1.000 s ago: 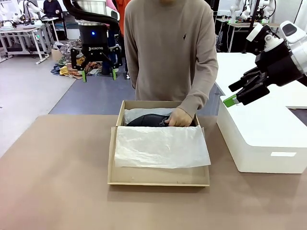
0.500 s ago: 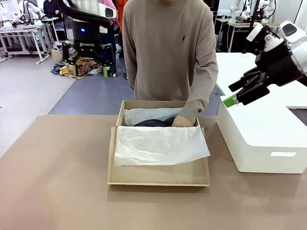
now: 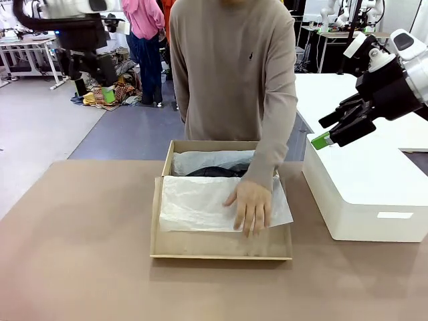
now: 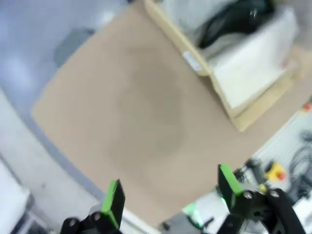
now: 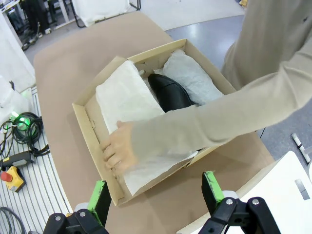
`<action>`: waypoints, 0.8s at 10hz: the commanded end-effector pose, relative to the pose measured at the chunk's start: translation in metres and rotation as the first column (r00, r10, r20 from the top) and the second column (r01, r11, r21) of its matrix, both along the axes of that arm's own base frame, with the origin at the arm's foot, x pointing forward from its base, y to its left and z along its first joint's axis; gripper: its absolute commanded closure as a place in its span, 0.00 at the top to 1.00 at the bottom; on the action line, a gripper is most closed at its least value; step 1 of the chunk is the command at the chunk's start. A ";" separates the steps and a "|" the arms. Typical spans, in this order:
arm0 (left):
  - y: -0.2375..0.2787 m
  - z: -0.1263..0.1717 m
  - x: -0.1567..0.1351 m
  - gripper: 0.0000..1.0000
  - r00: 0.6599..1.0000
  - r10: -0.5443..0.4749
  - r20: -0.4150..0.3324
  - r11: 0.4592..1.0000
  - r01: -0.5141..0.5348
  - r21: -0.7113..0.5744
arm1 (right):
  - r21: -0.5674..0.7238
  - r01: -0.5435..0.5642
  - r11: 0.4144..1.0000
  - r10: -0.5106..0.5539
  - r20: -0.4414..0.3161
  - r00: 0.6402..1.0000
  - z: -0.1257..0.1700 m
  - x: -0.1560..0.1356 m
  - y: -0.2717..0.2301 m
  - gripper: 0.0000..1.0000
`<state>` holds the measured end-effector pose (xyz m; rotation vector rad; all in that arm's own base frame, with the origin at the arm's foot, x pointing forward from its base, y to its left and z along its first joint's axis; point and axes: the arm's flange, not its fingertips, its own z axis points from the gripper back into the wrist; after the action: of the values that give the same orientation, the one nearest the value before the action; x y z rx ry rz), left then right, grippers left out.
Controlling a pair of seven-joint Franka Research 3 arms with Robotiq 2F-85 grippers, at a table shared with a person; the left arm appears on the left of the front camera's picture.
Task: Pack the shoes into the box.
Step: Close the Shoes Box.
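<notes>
At the far edge of the brown table (image 3: 80,254), a person in a beige sweater (image 3: 234,67) leans over the tan cardboard shoebox (image 3: 214,145), which sits mid-table against that edge with its hinged lid (image 3: 221,253) folded open toward us. The person's hand (image 3: 252,206) lies flat on the crinkled white tissue paper (image 3: 194,204) spread over the lid, near its right corner. The glossy black leather shoes (image 3: 214,172) rest inside the shoebox on more white tissue; from the right wrist view we make out one pointed toe aimed at the box's left wall, the rest hidden under the sleeve. Our left gripper (image 3: 93,90) hangs high beyond the table's far left corner, well apart from the box, its green-padded fingers spread wide with nothing between them. Our right gripper (image 3: 322,132) hovers above the large white rectangular block (image 3: 374,187) that stands near the shoebox by the table's right edge, its fingers likewise spread and holding nothing.
</notes>
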<state>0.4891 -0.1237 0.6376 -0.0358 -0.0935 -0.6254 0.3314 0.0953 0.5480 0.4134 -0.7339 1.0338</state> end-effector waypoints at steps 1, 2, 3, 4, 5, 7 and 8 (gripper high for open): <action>0.030 -0.014 -0.004 1.00 0.951 -0.307 -0.031 0.951 0.305 -0.056 | 0.021 -0.022 1.000 0.022 0.011 1.000 0.000 0.003 -0.001 1.00; 0.040 -0.019 -0.002 1.00 0.889 -0.457 -0.019 0.888 0.455 -0.069 | 0.021 -0.022 1.000 0.022 0.011 1.000 0.000 0.003 -0.001 1.00; 0.045 -0.023 -0.002 1.00 0.826 -0.564 -0.016 0.825 0.562 -0.059 | 0.021 -0.022 1.000 0.022 0.011 1.000 0.000 0.003 -0.001 1.00; 0.048 -0.027 -0.003 1.00 0.759 -0.651 -0.026 0.759 0.651 -0.014 | 0.021 -0.022 1.000 0.022 0.011 1.000 0.000 0.003 -0.001 1.00; 0.048 -0.033 -0.003 1.00 0.687 -0.725 -0.049 0.687 0.727 0.023 | 0.021 -0.022 1.000 0.022 0.011 1.000 0.000 0.003 -0.001 1.00; 0.045 -0.041 -0.006 1.00 0.548 -0.833 -0.073 0.543 0.836 0.076 | 0.021 -0.022 1.000 0.022 0.011 1.000 0.000 0.003 -0.001 1.00; 0.044 -0.041 -0.003 1.00 0.570 -0.820 -0.055 0.567 0.821 0.065 | 0.021 -0.022 1.000 0.022 0.011 1.000 0.000 0.003 -0.001 1.00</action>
<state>0.4900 -0.0840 0.6003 -0.0213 0.0105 -1.5889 0.3314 0.0950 0.5480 0.4131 -0.7340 1.0331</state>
